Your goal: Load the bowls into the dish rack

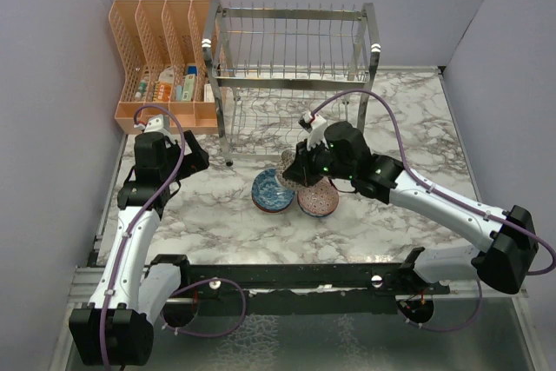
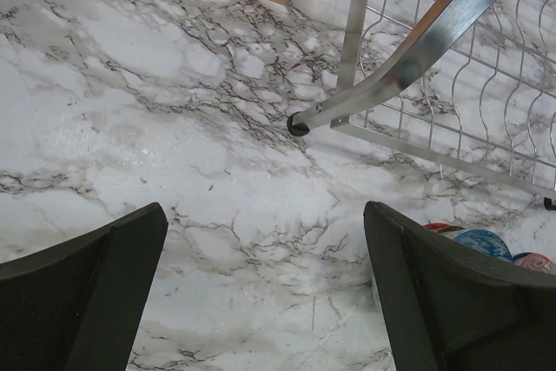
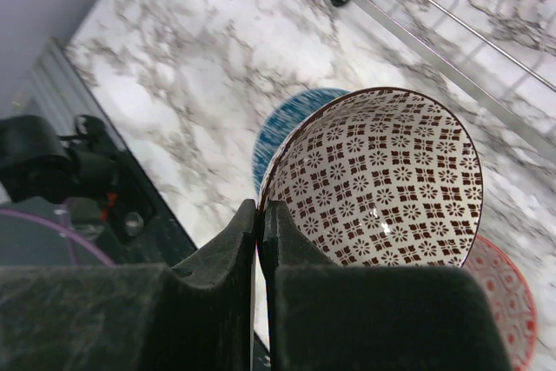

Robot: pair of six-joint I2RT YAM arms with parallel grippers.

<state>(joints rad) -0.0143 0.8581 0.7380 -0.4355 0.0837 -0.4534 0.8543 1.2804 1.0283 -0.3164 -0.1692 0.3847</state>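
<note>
Right end effector [image 3: 260, 219], clamped shut on the rim of the brown bowl [image 3: 382, 180] above the other bowls [image 1: 272, 192] near the rack [image 1: 291, 14], should, we judge, seat it edge-on between tines.

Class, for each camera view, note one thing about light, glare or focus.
Top external: even light, bright glints on the dish rack. Left wrist: a pale sheen on the table. Right wrist: a small highlight inside the held bowl.

Brown-patterned bowl [image 3: 382, 180] hides most of blue bowl [image 3: 291, 123]; red bowl [image 3: 508, 310] apparently runs off-frame.
</note>
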